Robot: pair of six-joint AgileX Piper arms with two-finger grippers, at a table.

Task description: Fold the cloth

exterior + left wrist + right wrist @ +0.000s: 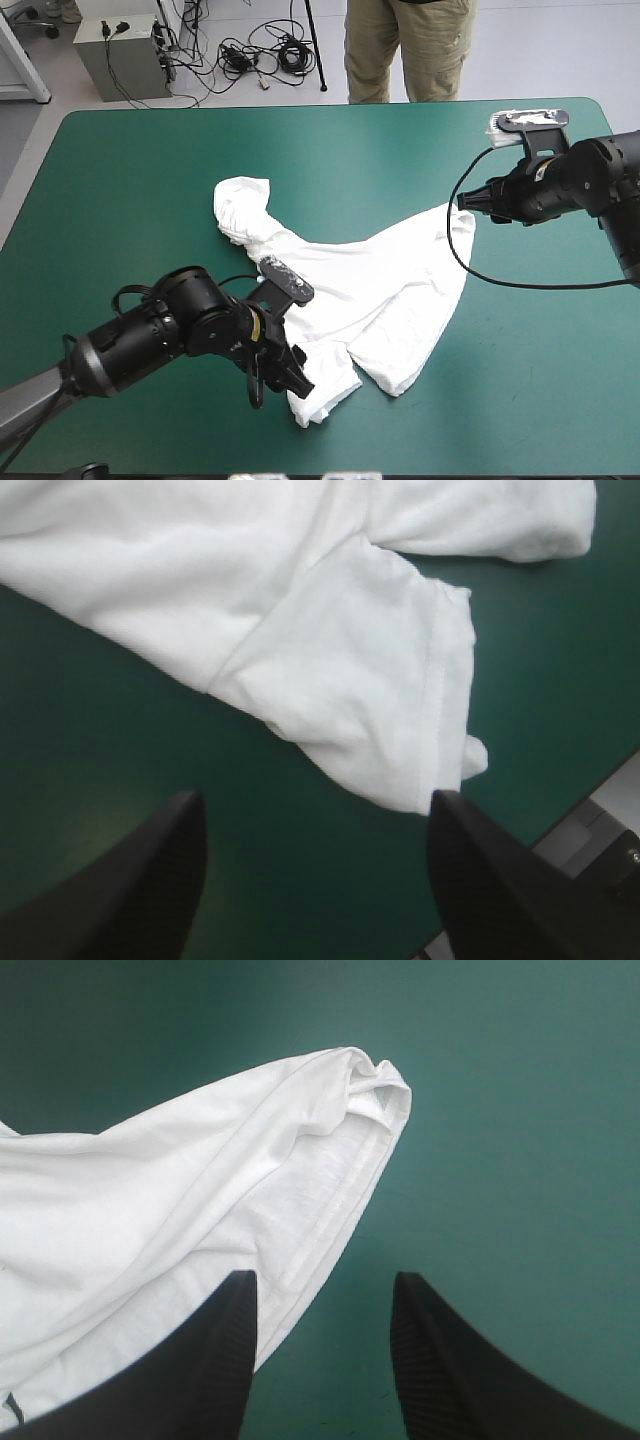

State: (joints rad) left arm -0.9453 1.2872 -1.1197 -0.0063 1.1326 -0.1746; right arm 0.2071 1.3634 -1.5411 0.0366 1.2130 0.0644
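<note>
T-shirt [370,280] lies rumpled and half spread at the middle of the teal-green bench [130,200]. The left claw [315,800] stands wide open just short of a sleeve [370,700] near the bench's front edge. The right claw [322,1277], also open and holding nothing, hovers at the T-shirt's right-hand edge.

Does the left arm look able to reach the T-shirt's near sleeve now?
Probably yes: the left tool is open, and the T-shirt's sleeve lies just ahead of it on the teal-green cover, nothing between.
</note>
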